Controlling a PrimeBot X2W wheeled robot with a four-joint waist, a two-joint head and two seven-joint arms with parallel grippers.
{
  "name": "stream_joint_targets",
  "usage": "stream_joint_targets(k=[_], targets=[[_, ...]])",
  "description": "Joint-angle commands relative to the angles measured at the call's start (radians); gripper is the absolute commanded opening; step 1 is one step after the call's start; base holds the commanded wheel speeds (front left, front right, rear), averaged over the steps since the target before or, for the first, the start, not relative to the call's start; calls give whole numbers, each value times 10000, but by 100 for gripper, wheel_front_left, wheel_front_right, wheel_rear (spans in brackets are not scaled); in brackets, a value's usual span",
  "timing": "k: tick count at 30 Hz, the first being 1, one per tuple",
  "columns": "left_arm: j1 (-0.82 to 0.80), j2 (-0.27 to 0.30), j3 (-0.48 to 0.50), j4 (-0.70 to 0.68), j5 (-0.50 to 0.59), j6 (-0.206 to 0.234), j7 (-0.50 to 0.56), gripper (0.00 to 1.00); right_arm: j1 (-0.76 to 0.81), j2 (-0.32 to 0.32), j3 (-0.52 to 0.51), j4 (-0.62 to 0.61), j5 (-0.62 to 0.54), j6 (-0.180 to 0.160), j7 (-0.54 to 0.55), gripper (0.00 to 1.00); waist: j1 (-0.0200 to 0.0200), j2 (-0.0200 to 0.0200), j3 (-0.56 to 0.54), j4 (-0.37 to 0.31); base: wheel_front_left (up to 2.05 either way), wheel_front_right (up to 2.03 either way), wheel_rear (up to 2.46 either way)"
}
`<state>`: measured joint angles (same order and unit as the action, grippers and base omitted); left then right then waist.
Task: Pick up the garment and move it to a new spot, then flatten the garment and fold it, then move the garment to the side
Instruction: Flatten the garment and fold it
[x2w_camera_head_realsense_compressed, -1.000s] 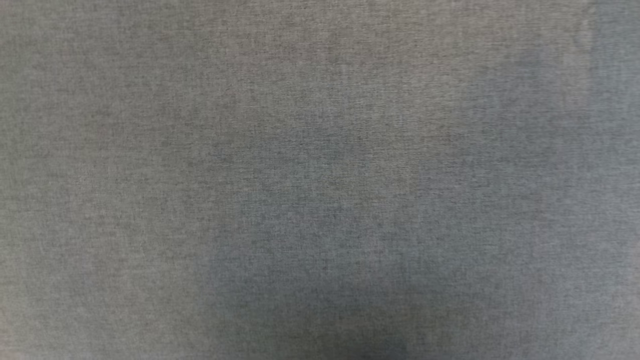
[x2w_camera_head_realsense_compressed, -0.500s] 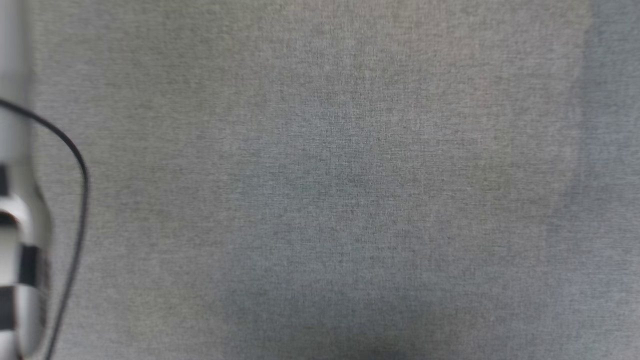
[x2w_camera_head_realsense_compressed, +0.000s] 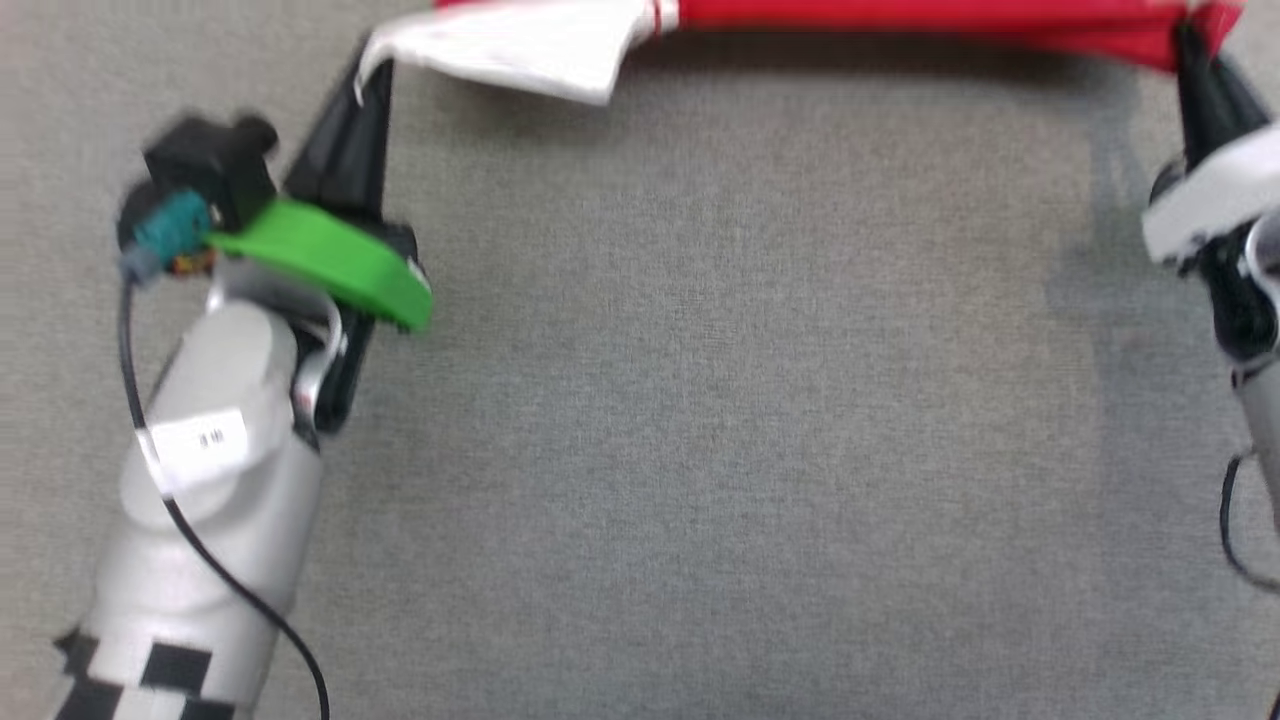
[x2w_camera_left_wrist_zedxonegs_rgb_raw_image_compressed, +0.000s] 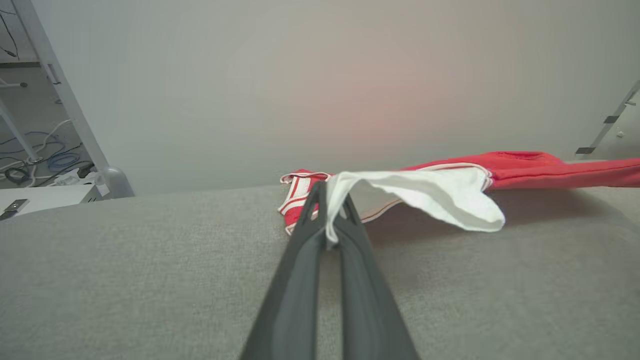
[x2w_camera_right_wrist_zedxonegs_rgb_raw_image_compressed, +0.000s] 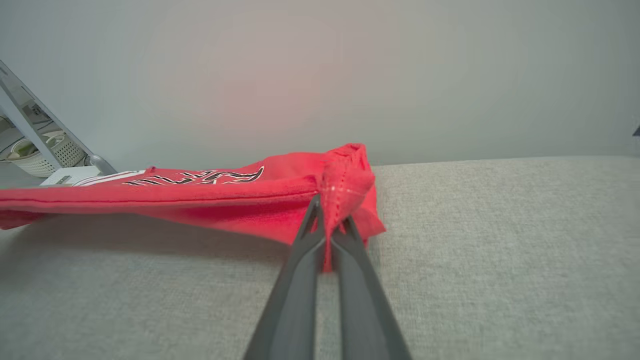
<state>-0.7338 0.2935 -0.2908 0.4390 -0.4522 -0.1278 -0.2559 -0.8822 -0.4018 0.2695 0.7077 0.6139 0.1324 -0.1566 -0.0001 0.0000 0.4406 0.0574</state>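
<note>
The garment (x2w_camera_head_realsense_compressed: 900, 20) is a red jersey with a white sleeve (x2w_camera_head_realsense_compressed: 520, 50), stretched along the top edge of the head view just above the grey cloth surface. My left gripper (x2w_camera_head_realsense_compressed: 372, 70) is shut on the white sleeve's edge at the upper left; the left wrist view shows the sleeve (x2w_camera_left_wrist_zedxonegs_rgb_raw_image_compressed: 430, 192) pinched between the fingertips (x2w_camera_left_wrist_zedxonegs_rgb_raw_image_compressed: 331, 220). At the upper right my right gripper (x2w_camera_head_realsense_compressed: 1188, 45) is shut on a red hem corner, also seen bunched (x2w_camera_right_wrist_zedxonegs_rgb_raw_image_compressed: 345, 185) at the fingertips (x2w_camera_right_wrist_zedxonegs_rgb_raw_image_compressed: 327, 225). Black lettering (x2w_camera_right_wrist_zedxonegs_rgb_raw_image_compressed: 200, 176) shows on the red front.
A grey fabric-covered table (x2w_camera_head_realsense_compressed: 700, 400) spreads below the garment. A pale wall (x2w_camera_left_wrist_zedxonegs_rgb_raw_image_compressed: 320, 75) rises behind it. Metal frame legs (x2w_camera_left_wrist_zedxonegs_rgb_raw_image_compressed: 60, 90) and cables on the floor stand off the table's left; a white basket (x2w_camera_right_wrist_zedxonegs_rgb_raw_image_compressed: 45, 155) sits beyond the table's edge.
The head camera has shifted: only grey cloth showed a second ago, a sliver of the left arm half a second ago, and now both grippers and the stretched garment are in view.
</note>
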Motion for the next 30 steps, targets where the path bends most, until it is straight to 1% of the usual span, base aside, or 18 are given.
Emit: stream_joint_targets(k=[1,6,12,20,25,30], targets=[[533,119,-78,-40,-126,-26,-17,0,538,-74,22,-138,197,-17,69,0,1,0,-1204,170,0,0,0],[2105,360,-377,-129,-326,-27,272,0,2133,-116,5,-389,716,-17,251,0,1,0,-1938,166,0,0,0],[3881,675,-549,-524,-647,-17,709,0,3639,71,-158,-674,1359,-17,345,0,1,0,-2680,226,0,0,0],[5793,1197,-725,-1532,-878,186,1402,0,5255,325,-288,-1180,2019,-17,494,0,1,0,-3618,346,0,0,0],[6717,1452,-1075,-2266,-1031,150,1946,0,6162,316,-507,-1441,2312,-17,611,0,1,0,-4099,405,0,0,0],[7644,1830,-1434,-2938,-1282,92,2429,0,7170,195,-628,-1897,2488,-17,1155,0,1,0,-4566,368,0,0,0]])
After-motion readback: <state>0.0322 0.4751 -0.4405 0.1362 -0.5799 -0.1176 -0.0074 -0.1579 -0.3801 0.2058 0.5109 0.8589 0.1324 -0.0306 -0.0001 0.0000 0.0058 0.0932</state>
